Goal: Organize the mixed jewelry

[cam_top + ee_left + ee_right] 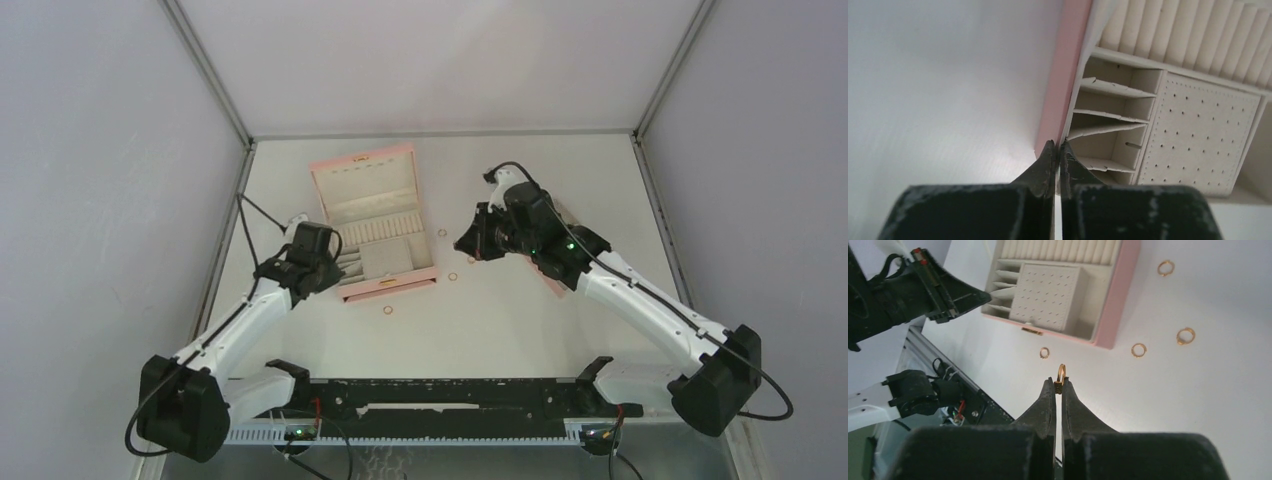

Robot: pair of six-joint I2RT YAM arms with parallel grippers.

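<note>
The mixed jewelry is tiny orange-copper rings. One ring [1061, 373] stands upright, pinched between my right gripper's [1058, 383] tips, held above the white table right of the pink box [1114, 300]. Several more lie loose on the table: one ring [1044, 352] in front of the box and others [1138, 349] [1185, 335] [1165, 267] to its right. From above I see rings [442, 233] [452, 276] [387, 311] near the open box [330, 185]. My left gripper [1057, 148] is shut on the rim of the box's left wall [1060, 100].
The box's beige insert has ring rolls [1168, 40], narrow slots [1113, 107] and a perforated pad [1198, 140]. Its lid [362, 178] lies open toward the back. A pink object [553, 284] shows partly under my right arm. Walls enclose the table.
</note>
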